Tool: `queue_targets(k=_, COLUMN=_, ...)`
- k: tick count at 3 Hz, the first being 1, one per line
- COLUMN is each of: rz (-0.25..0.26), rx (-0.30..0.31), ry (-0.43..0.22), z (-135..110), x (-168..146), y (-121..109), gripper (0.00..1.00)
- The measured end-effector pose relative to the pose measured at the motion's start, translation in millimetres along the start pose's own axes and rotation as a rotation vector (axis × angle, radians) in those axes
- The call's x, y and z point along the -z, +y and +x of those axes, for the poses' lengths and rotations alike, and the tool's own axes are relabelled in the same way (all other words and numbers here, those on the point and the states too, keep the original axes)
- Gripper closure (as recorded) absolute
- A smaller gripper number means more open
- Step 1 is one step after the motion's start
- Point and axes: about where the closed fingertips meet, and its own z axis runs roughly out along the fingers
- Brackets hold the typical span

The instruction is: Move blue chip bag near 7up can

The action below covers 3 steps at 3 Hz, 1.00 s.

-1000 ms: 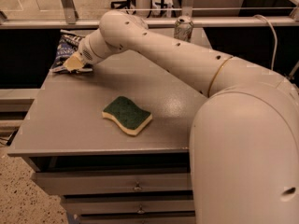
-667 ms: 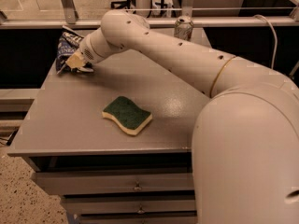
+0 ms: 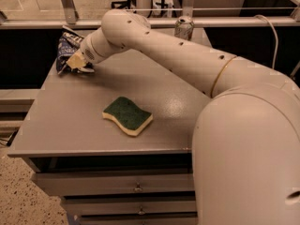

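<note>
The blue chip bag, dark navy and crinkly, is at the back left corner of the grey table. My gripper is right against the bag's lower right side, at the end of the arm that reaches across from the right. The arm's wrist hides part of the bag. The 7up can, silver-white and green, stands upright at the back edge of the table, behind the arm and well apart from the bag.
A green-and-yellow sponge lies flat near the middle front of the table. A metal rail runs along the back behind the can. Drawers are below the table's front edge.
The gripper and the bag have shifted only slightly at the back left corner. The sponge and the can have not moved.
</note>
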Motion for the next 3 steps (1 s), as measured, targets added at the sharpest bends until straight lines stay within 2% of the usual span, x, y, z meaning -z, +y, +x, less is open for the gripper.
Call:
queue_targets(k=2, rz=0.000, rx=0.000, ry=0.000, z=-0.3, x=0.3, y=0.0, gripper=0.97)
queue_targets(k=3, rz=0.000, rx=0.000, ry=0.000, z=-0.6, x=0.5, y=0.0, gripper=0.74)
